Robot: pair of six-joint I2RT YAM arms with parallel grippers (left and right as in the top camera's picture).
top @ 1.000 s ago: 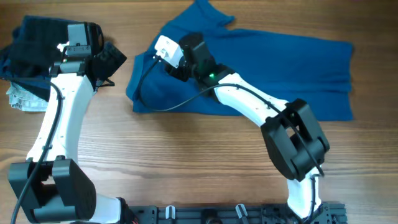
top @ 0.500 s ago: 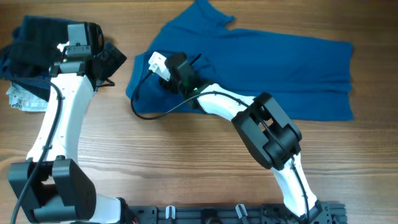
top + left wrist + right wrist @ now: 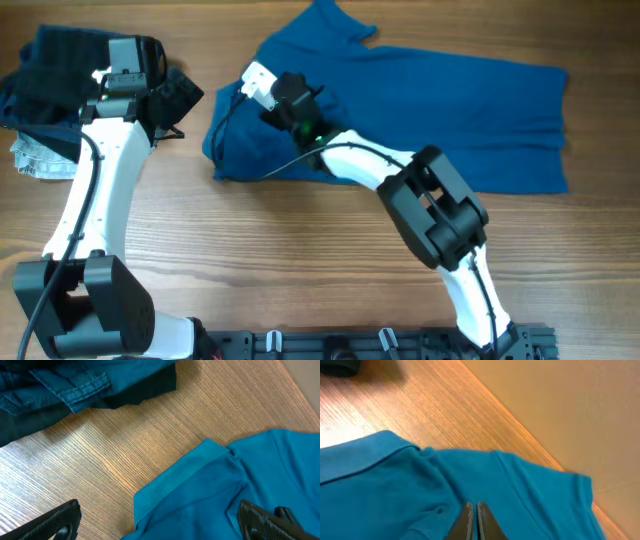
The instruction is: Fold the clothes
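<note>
First, overhead: blue shirt (image 3: 480, 110) lies spread flat along far edge of desk (image 3: 300, 260), from middle to right. Right gripper (image 3: 275, 98) hovers above shirt's left end, by collar. Left gripper (image 3: 178, 100) hangs just beside dark clothes pile (image 3: 50, 60) at far left corner. Small pale patterned cloth (image 3: 35, 160) pokes out near pile.

Left wrist: fingers (image 3: 55, 522) spread wide, nothing between them. Shirt collar below, dark clothes at top.

Right wrist: fingers (image 3: 466, 521) pressed tight together, tips above shirt. Cannot tell if any cloth is pinched.
</note>
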